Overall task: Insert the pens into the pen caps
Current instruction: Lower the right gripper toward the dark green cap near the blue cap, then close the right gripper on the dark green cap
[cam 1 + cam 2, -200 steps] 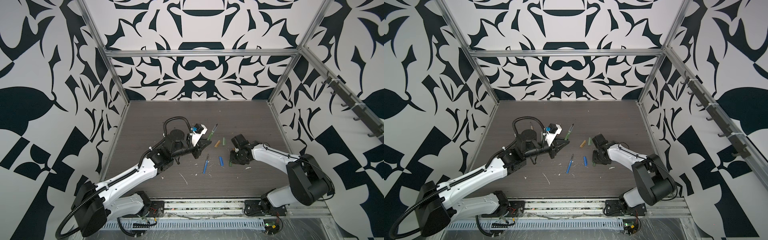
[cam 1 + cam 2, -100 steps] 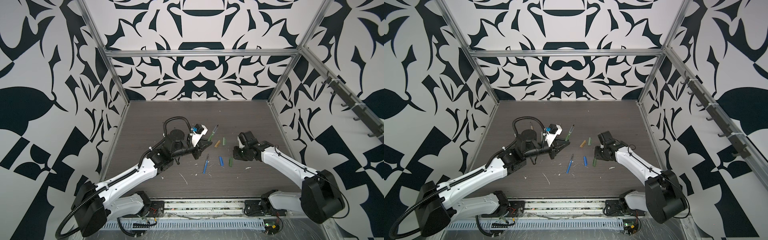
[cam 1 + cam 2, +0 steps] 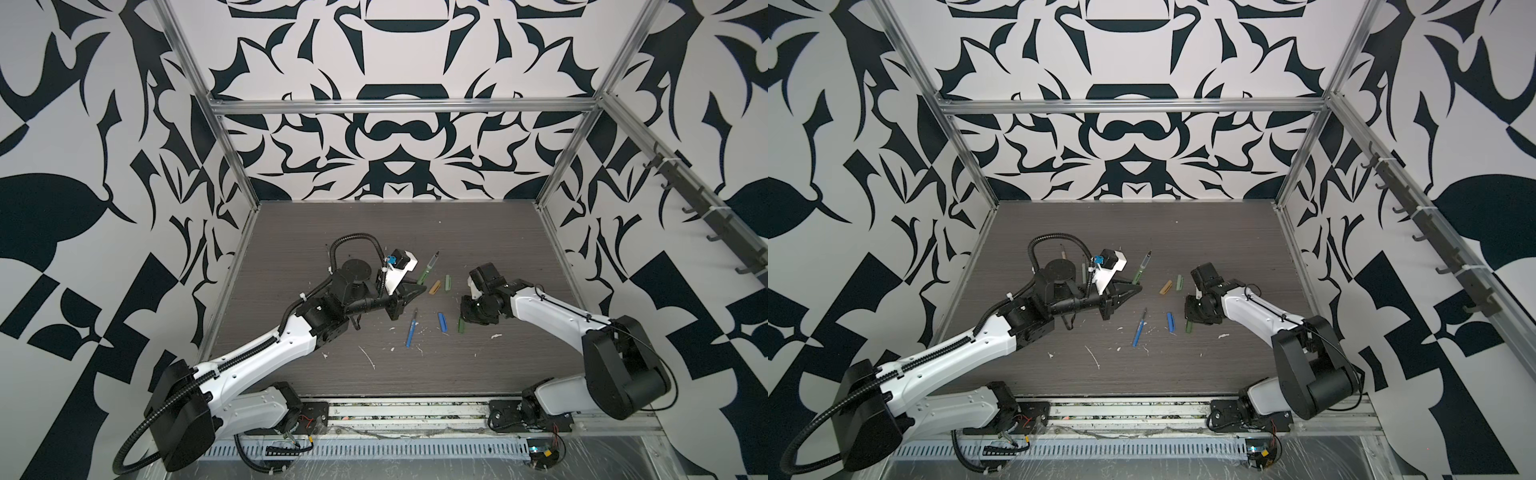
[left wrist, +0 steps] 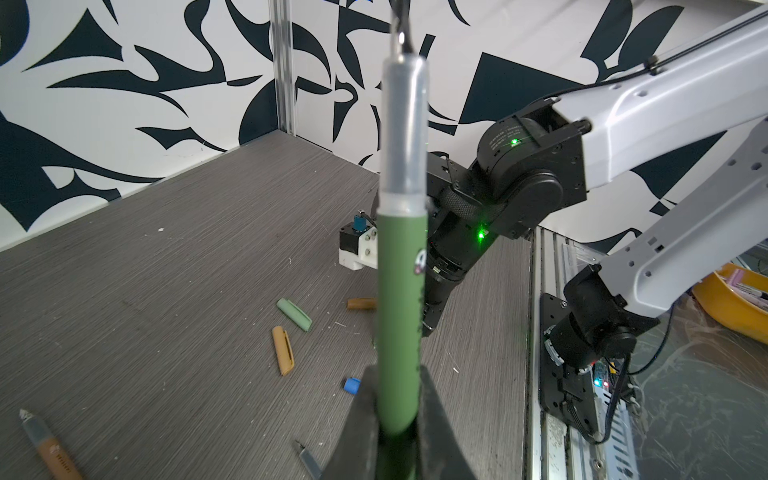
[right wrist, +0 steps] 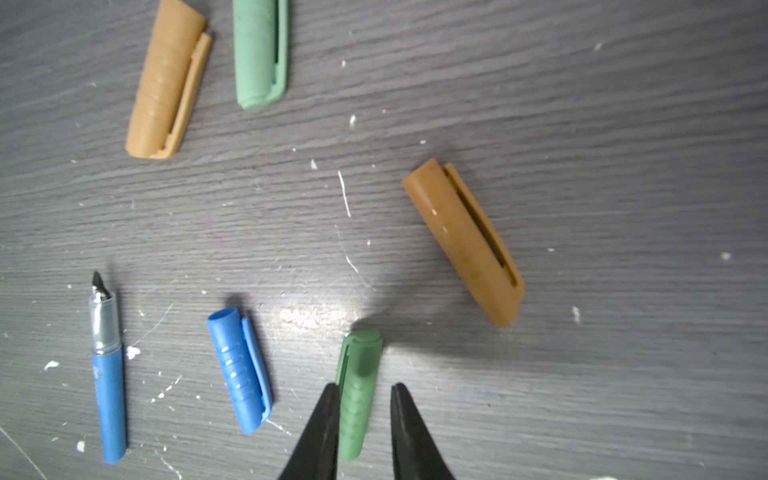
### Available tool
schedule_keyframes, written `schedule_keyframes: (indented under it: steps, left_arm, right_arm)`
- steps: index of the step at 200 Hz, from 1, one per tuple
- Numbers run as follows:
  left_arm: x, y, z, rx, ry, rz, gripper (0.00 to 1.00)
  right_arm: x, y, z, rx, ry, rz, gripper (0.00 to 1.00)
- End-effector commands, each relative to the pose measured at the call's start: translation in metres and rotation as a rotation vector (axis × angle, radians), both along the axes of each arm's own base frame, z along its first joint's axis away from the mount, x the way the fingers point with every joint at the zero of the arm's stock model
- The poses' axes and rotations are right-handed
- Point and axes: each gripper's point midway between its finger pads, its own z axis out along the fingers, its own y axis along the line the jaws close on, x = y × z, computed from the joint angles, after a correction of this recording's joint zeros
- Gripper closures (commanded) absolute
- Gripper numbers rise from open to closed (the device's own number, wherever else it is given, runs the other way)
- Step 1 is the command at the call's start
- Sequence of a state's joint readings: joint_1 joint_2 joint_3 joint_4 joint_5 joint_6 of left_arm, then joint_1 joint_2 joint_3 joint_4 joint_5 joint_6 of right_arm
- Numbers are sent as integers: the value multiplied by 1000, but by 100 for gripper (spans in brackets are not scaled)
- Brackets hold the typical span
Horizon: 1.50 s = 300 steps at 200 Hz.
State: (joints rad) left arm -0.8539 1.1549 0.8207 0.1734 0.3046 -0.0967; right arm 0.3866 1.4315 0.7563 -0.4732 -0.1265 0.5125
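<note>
My left gripper (image 3: 422,289) (image 4: 395,374) is shut on the dark green pen (image 3: 429,267) (image 4: 401,311), held above the table with its clear-collared dark tip pointing away from the jaws. The dark green pen cap (image 5: 359,361) (image 3: 460,325) lies flat on the table. My right gripper (image 5: 365,388) (image 3: 465,315) is down over it, open, the fingers a little above the cap and not touching it. A blue pen (image 5: 109,395) and blue cap (image 5: 241,370) lie beside it.
Tan cap (image 5: 166,83), pale green cap (image 5: 259,54) and orange-brown cap (image 5: 465,241) lie farther back on the grey table (image 3: 478,232). An orange-brown pen (image 4: 50,449) rests near the left arm. White scratch marks (image 3: 368,357) dot the front. Patterned walls enclose three sides.
The right arm swung outward and up, then came back down over the dark green cap. The left arm has held still with the dark green pen.
</note>
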Motion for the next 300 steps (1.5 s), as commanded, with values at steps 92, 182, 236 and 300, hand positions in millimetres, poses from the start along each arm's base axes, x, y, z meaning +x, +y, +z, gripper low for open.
schedule_keyframes:
  steps: [92,182,236,300]
  left_arm:
    - [-3,-8,13,-22,-13,-32,93]
    - [-4,-7,14,-21,-20,-30,93]
    - [-4,-7,15,-20,-24,-31,94]
    - [-4,-6,16,-19,-28,-28,95]
  right_arm:
    - [1,2,-12,9,16,-9,77]
    - [-3,-4,-25,-23,44,-33,77]
    - [-6,-2,-31,-51,48,-36,77]
    - [-7,2,-30,-88,24,-33,81]
